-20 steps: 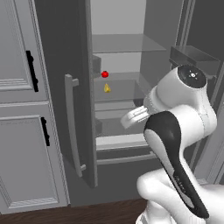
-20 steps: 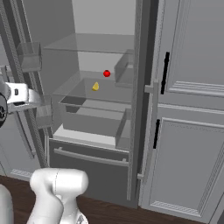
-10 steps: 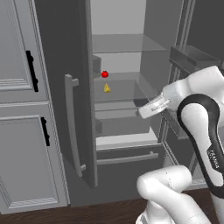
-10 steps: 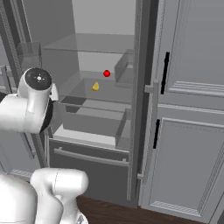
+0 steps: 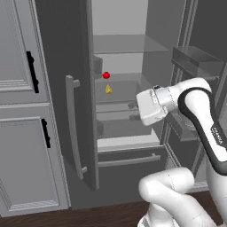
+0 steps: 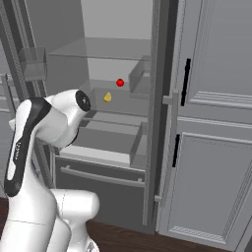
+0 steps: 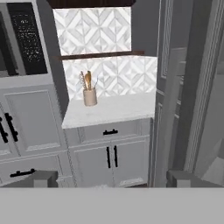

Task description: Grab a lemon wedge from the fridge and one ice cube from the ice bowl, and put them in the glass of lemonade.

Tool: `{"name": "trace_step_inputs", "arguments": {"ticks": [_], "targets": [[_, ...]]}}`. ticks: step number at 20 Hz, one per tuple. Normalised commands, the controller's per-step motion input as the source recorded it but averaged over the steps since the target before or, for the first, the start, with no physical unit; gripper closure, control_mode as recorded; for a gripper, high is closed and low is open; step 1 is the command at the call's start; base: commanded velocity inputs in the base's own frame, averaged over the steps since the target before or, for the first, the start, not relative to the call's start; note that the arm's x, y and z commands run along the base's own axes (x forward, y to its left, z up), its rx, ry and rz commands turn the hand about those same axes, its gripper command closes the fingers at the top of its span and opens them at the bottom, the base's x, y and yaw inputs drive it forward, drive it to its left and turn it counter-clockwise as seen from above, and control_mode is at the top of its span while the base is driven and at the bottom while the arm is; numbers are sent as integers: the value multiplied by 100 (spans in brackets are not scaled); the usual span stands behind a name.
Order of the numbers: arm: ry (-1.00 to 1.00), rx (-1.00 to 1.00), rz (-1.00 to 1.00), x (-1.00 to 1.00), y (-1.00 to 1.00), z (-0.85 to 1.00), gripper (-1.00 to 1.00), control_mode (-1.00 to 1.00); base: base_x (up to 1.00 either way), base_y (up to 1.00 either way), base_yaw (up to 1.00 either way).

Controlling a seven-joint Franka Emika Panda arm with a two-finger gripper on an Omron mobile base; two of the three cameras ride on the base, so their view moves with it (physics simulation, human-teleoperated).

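While the fridge (image 5: 84, 88) stands with its doors swung open, the lemon wedge (image 5: 108, 89) rests on a glass shelf (image 5: 128, 82) inside, at 6 o'clock just below a small red fruit (image 5: 106, 75) and apart from it. Free room surrounds the wedge up to the shelf's front edge. At 4 o'clock of the wedge, outside the compartment, sits the white hand (image 5: 152, 106). Its jaws stand wide with nothing between the fingertips (image 7: 39, 178), facing a pale surface (image 7: 109, 109) bearing a utensil holder (image 7: 90, 96).
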Motion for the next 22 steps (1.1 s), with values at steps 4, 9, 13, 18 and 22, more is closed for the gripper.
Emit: {"name": "trace_step_inputs", "arguments": {"ticks": [4, 9, 13, 18, 22], "targets": [[-4, 0, 17, 6, 30, 0, -100, -100, 0, 0, 0], [-8, 3, 10, 45, 1, -17, -100, -100, 0, 0, 0], [-5, 6, 11, 61, 0, -24, -100, -100, 0, 0, 0], [-2, 5, 11, 63, 0, -23, -100, -100, 0, 0, 0], [0, 1, 8, 52, 4, -7, -100, -100, 0, 0, 0]]}}
